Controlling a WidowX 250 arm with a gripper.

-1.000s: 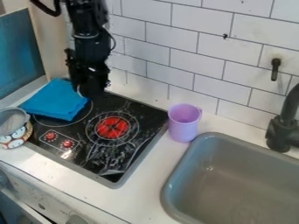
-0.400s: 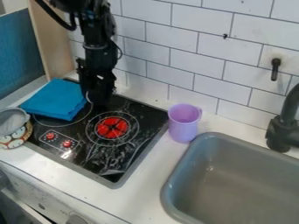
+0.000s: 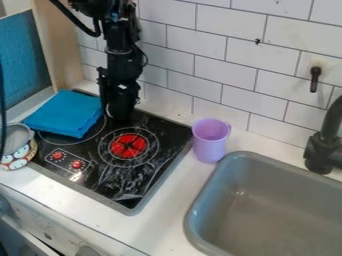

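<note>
1. The gripper hangs at about 12 o'clock on the stove. How far open it is, and whether it has hold of anything, I cannot tell.
2. The blue cloth lies folded at 10 o'clock on the stove, partly over its edge. It is just beside the gripper, at the gripper's 9 o'clock; whether they touch, I cannot tell.
3. The cloth should be light, limp and hard to damage. Its fabric would probably grip well, but the layers could slip apart or unfold when lifted.
4. The best hold looks to be its 3 o'clock edge, nearest the gripper, pinching all the layers together. A bite on the top layer alone might peel it open. The corner at 5 o'clock is another fair hold.
5. From the middle of the stove, the purple cup stands upright at 3 o'clock, near the sink at 4 o'clock. The strainer and patterned bowl sit together around 9 o'clock.
</note>
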